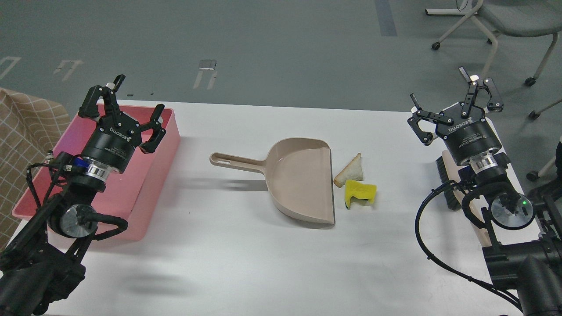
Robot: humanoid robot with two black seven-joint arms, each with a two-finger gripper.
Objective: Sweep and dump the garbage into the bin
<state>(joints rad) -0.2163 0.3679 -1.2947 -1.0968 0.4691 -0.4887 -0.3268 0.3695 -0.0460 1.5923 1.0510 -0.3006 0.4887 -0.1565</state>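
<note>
The garbage lies mid-table: a triangular white bread slice [350, 170] with brown crust and a yellow sponge chunk [360, 193], both just right of the beige dustpan [300, 180], whose mouth faces them. The pink bin [162, 145] stands at the table's left. My left gripper [125, 103] hovers over the bin, open and empty. My right gripper [456, 103] is raised at the table's right edge, open and empty, far from the garbage.
A brush [445, 175] with dark bristles lies under my right arm, mostly hidden. The dustpan handle [232, 161] points left toward the bin. A chair [505, 26] stands on the floor beyond the table; a checked cloth [22, 131] sits at far left.
</note>
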